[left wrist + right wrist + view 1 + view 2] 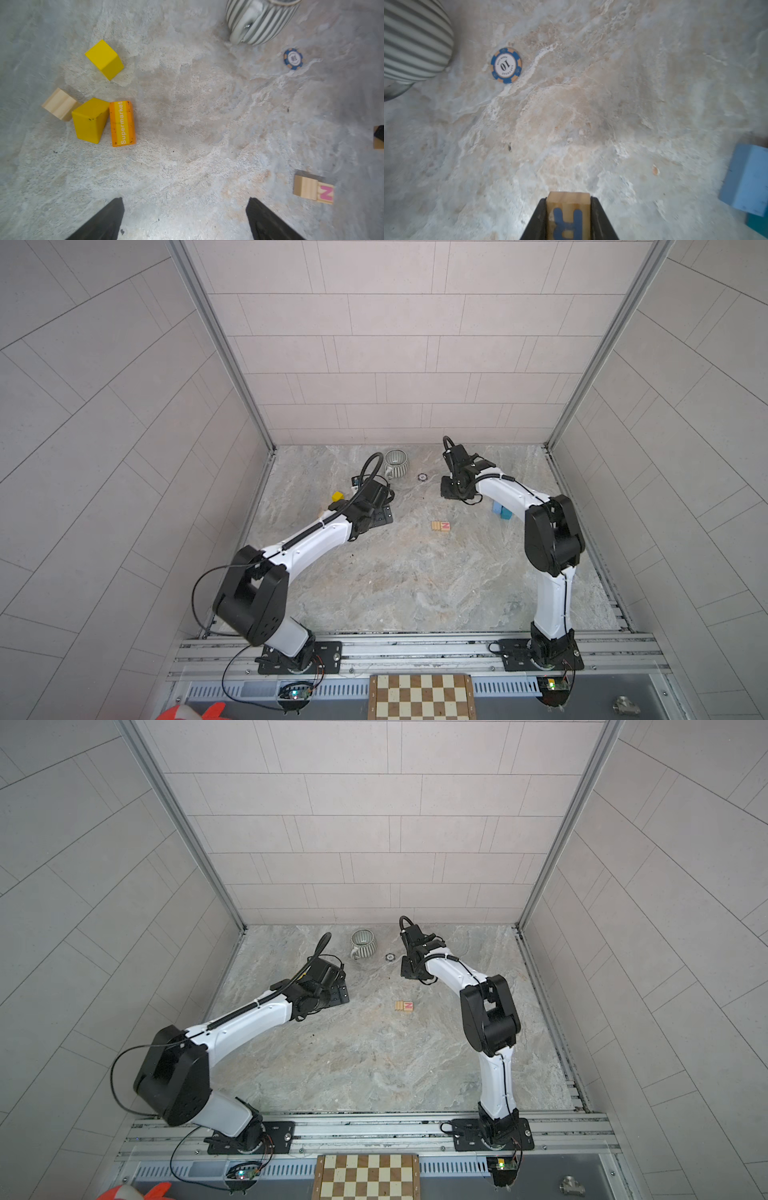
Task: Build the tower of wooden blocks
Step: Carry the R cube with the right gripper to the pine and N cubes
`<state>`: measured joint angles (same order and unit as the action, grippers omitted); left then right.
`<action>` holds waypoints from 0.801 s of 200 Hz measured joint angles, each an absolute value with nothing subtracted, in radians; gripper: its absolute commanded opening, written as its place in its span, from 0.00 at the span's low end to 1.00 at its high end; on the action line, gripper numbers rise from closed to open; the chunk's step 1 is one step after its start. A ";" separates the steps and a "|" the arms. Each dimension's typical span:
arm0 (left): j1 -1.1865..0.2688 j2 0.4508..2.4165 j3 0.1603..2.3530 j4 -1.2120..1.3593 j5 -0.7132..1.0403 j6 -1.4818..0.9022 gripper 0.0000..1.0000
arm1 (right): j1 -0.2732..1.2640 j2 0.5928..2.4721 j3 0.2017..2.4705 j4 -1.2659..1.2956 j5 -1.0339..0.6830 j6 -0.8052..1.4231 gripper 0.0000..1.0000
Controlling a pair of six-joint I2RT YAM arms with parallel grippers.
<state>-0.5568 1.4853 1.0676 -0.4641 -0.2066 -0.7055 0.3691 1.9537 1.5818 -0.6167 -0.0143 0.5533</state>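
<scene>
Room first: the marble table [395, 593] is shut in by grey tiled walls on its left, back and right, with metal rails along those edges. My widest free stretch is the middle and the part toward the arm bases. Only the N cube [445, 526] lies there, touching a plain wood block [305, 186] at its side. The blocks for the tower lie loose in three clusters, none stacked. Close to the left edge, beside my left wrist, a yellow cube [104, 59] sits apart. Near it a taller yellow block [89, 120] lies between the orange Supermarket block [122, 123] and a pale wood block [59, 104], touching or all but touching both. On the right, a blue block [747, 180] and a teal block [758, 224] sit together, partly under my right forearm in a top view. Near the back edge, between the two wrists, stand the ribbed cup [395, 464] and a poker chip [506, 65]. The chessboard [422, 697] lies beyond the front rail. My left gripper [185, 200] hangs over bare marble with its fingers [104, 220] spread wide and nothing between them. My right gripper [568, 199] is clamped on the R cube [568, 216], a finger flat against each of two opposite faces. I cannot tell whether that cube touches the table.
</scene>
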 measured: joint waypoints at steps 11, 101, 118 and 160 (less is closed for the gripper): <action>-0.558 1.440 1.056 -0.480 -0.204 -0.706 0.99 | 0.377 1.888 1.530 -0.609 -0.012 0.552 0.21; -0.571 1.299 0.920 -0.624 -0.204 -0.709 0.99 | 0.490 1.545 1.013 -0.453 -0.026 0.615 0.21; -0.572 1.294 0.901 -0.626 -0.200 -0.710 0.99 | 0.511 1.544 0.974 -0.424 -0.025 0.633 0.21; -0.573 1.296 0.870 -0.625 -0.194 -0.710 0.99 | 0.548 1.570 0.941 -0.350 -0.025 0.671 0.21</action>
